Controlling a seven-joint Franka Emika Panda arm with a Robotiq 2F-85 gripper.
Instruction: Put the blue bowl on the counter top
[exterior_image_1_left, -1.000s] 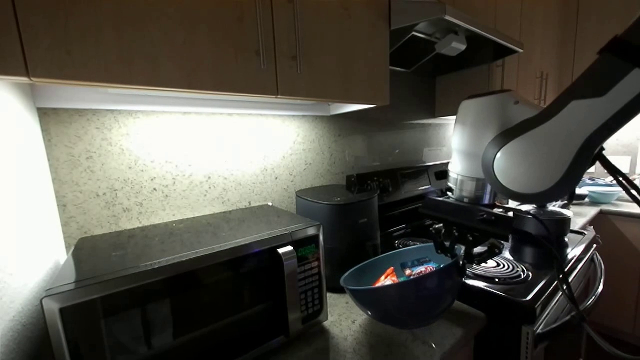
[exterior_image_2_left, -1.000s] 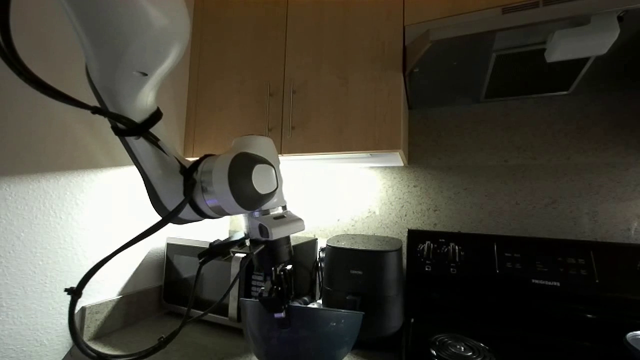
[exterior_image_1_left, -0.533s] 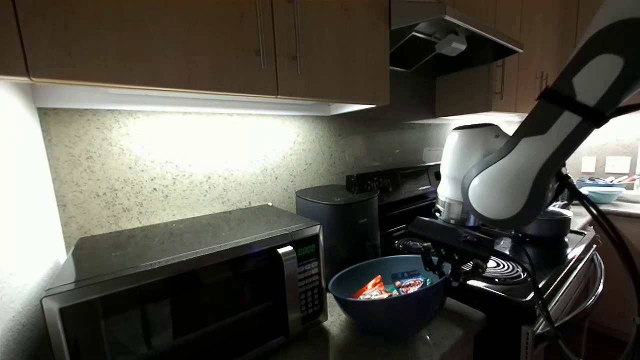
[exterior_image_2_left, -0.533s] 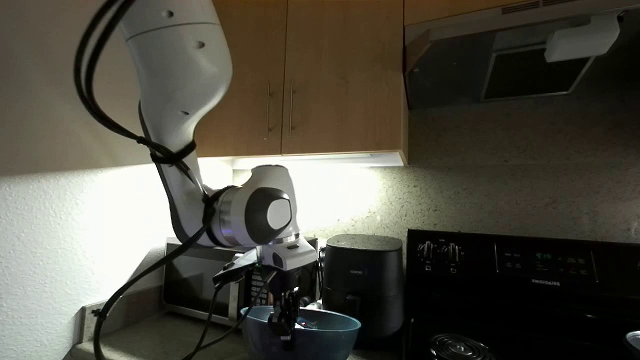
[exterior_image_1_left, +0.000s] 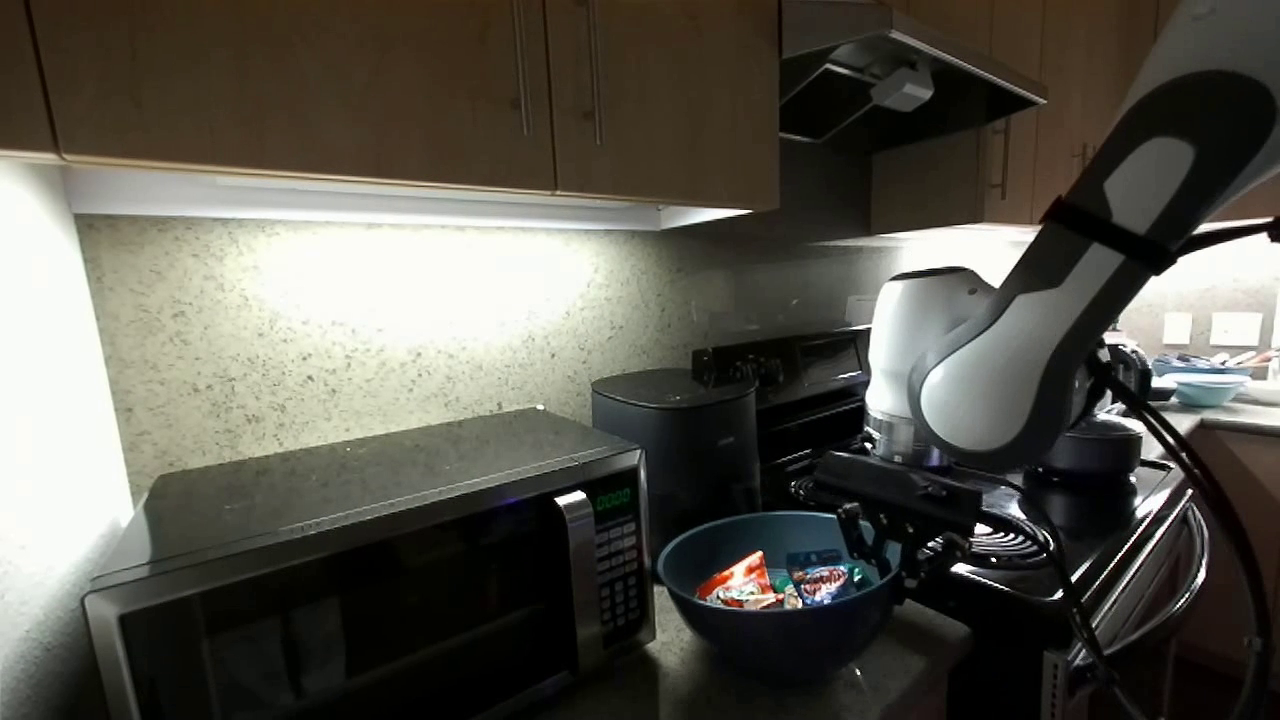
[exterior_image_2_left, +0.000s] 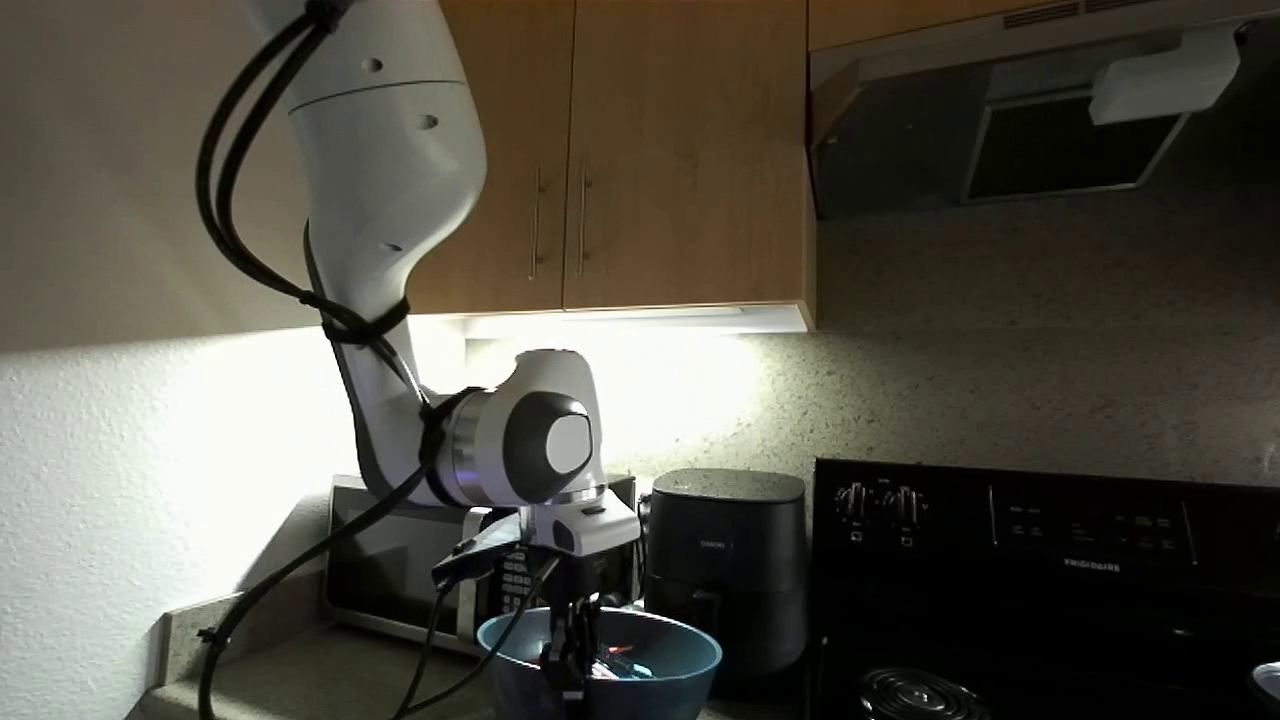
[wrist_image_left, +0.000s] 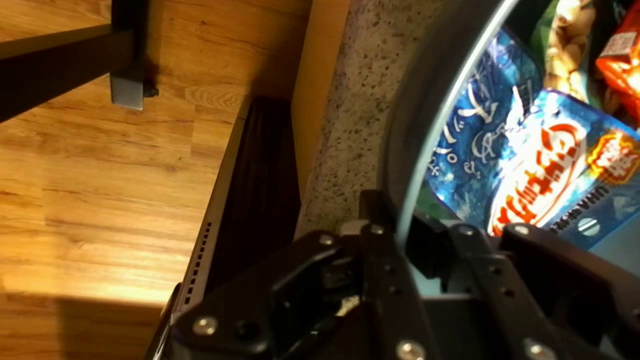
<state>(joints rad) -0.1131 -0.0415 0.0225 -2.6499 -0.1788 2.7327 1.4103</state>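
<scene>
The blue bowl (exterior_image_1_left: 770, 640) is nearly level, over the counter top (exterior_image_1_left: 910, 660) between the microwave and the stove. Its base is in shadow, so I cannot tell whether it touches the surface. Snack packets (exterior_image_1_left: 740, 580) lie inside. The bowl also shows in an exterior view (exterior_image_2_left: 660, 695), cut off at the bottom, with the counter top (exterior_image_2_left: 300, 680) to its left. My gripper (exterior_image_1_left: 885, 558) is at the rim on the stove side. In the wrist view the fingers (wrist_image_left: 402, 220) are shut on the bowl's rim (wrist_image_left: 425, 145), one inside and one outside. Speckled counter (wrist_image_left: 355, 115) shows beside the bowl.
A microwave (exterior_image_1_left: 400, 580) stands beside the bowl. A black air fryer (exterior_image_1_left: 690, 460) stands close behind it. The black stove (exterior_image_1_left: 1000, 545) with a dark lidded pot (exterior_image_1_left: 1095, 445) adjoins the counter. In the wrist view the counter's front edge (wrist_image_left: 320, 95) runs near the bowl above a wooden floor.
The arm has come down and slightly toward the microwave. The bowl, tilted and higher one second ago, is lower and nearly level. The gripper has stayed at the rim.
</scene>
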